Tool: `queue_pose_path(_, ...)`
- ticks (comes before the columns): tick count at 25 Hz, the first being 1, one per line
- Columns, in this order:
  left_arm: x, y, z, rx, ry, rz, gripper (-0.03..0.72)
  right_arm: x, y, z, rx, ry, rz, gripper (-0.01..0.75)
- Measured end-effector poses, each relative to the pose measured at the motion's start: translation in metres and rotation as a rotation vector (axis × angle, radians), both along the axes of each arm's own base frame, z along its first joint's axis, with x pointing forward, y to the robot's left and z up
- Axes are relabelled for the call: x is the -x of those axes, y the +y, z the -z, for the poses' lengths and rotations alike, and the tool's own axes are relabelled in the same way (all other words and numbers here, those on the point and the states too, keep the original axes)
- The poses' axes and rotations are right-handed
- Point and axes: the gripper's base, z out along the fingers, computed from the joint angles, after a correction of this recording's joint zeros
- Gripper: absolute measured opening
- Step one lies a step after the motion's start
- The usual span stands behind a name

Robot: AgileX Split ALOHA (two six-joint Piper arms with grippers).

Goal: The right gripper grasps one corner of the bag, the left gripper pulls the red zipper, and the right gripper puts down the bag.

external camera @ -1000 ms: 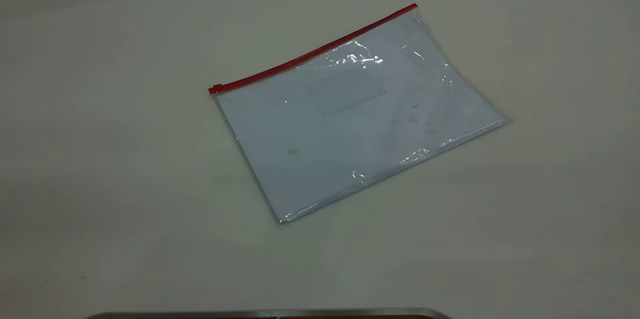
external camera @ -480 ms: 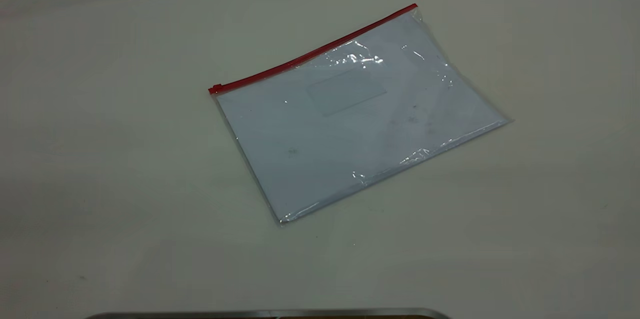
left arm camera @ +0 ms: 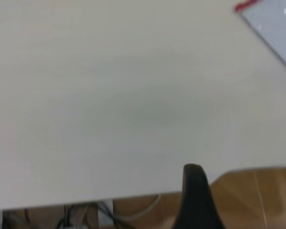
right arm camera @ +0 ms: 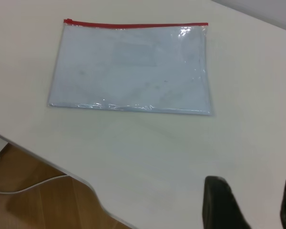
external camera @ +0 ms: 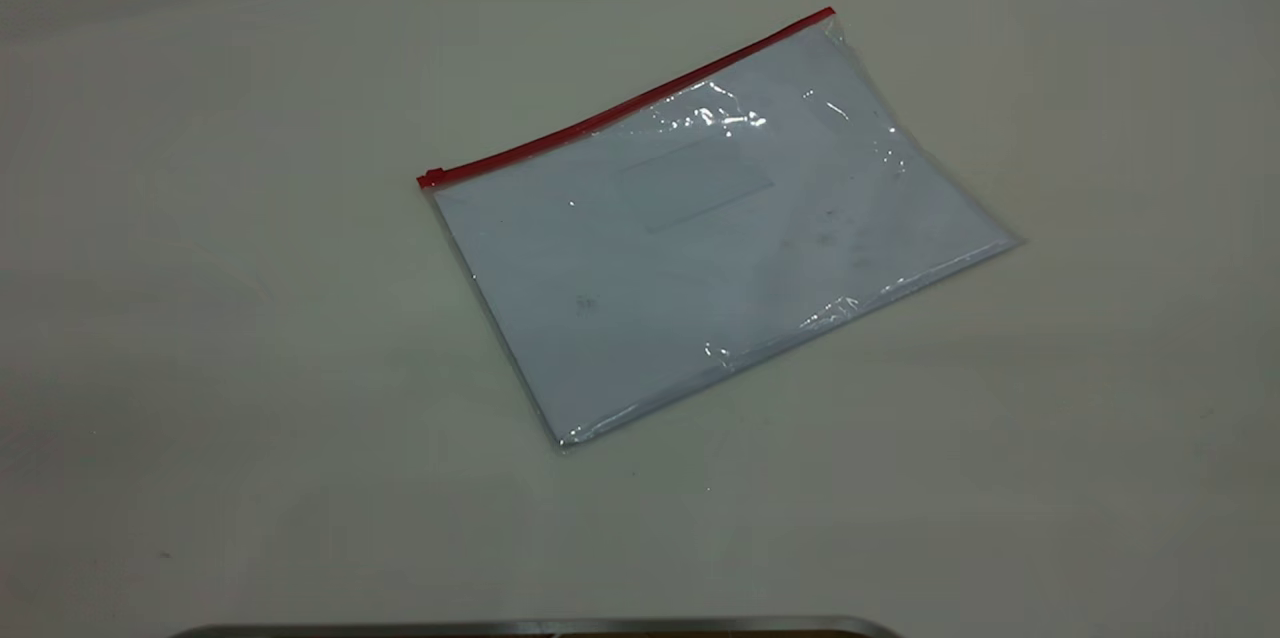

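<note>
The bag (external camera: 700, 248), a clear pouch with white sheets inside, lies flat and slanted on the pale table (external camera: 200, 318). The red zipper (external camera: 620, 103) runs along its far long edge, with the slider tab (external camera: 431, 178) at the left end. Neither gripper shows in the exterior view. In the right wrist view the whole bag (right arm camera: 133, 67) and the red zipper (right arm camera: 133, 25) show, well apart from my right gripper (right arm camera: 255, 191), which is open and empty above bare table. In the left wrist view my left gripper (left arm camera: 195, 195) hangs at the table's edge, far from the bag's corner (left arm camera: 276, 24).
The table's edge (left arm camera: 133, 198) borders a wooden floor (left arm camera: 257, 191) with cables (left arm camera: 86, 212) below. The right wrist view also shows the table's edge (right arm camera: 47, 157) and a white cable (right arm camera: 28, 186) on the floor. A metal rim (external camera: 540, 626) lies at the exterior view's bottom.
</note>
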Motion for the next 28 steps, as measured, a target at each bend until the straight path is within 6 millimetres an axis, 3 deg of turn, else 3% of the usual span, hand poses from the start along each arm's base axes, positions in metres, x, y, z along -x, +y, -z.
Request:
queue_pose_path(4, 0.0081, -0.0004, 0.0009, 0.002, -0.057, 0.002, 0.586, 0.0000, 0.0000, 0.0000, 0.000, 0.000, 0.000, 0.321)
queue_pose_path(17, 0.0084, -0.0005, 0.0010, 0.004, -0.056, 0.002, 0.586, -0.0002, 0.0001, 0.0000, 0.000, 0.000, 0.010, 0.244)
queue_pose_path(28, 0.0084, -0.0005, 0.0010, 0.005, -0.056, 0.001, 0.586, -0.0017, 0.0009, 0.0000, 0.000, 0.000, 0.073, 0.240)
